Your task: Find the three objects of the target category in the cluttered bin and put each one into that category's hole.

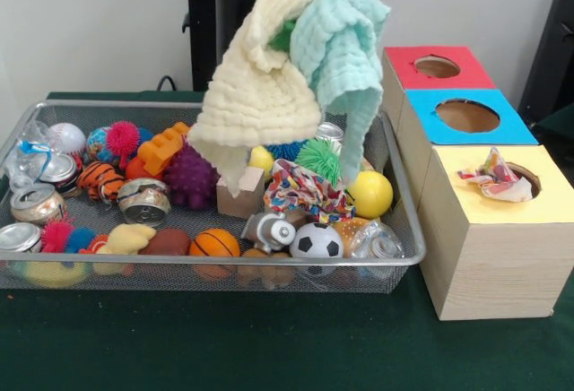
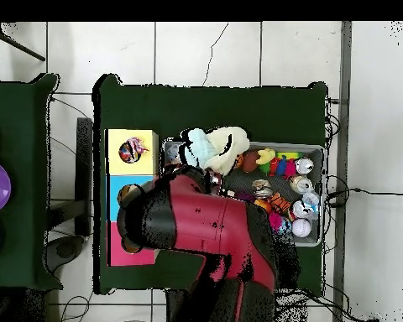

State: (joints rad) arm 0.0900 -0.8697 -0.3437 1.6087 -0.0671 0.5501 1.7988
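Note:
The wire mesh bin (image 1: 408,230) holds many toys and cans; it also shows in the overhead view (image 2: 316,151). A polka-dot cloth (image 1: 308,191) lies crumpled in the bin's middle right. Another polka-dot cloth (image 1: 491,178) is stuffed in the round hole (image 1: 527,176) of the yellow-topped box, partly sticking out; overhead it shows too (image 2: 131,150). A third is not visible. A pale yellow cloth (image 1: 260,95) and a mint cloth (image 1: 345,50) hang together in the air above the bin's front right. They cover my gripper, which holds them from above.
The blue-topped box (image 1: 466,117) and red-topped box (image 1: 435,68) stand behind the yellow one, right of the bin. In the bin are a yellow ball (image 1: 370,194), a soccer ball (image 1: 316,240), a basketball (image 1: 214,243), a wooden block (image 1: 240,195) and crushed cans (image 1: 143,198).

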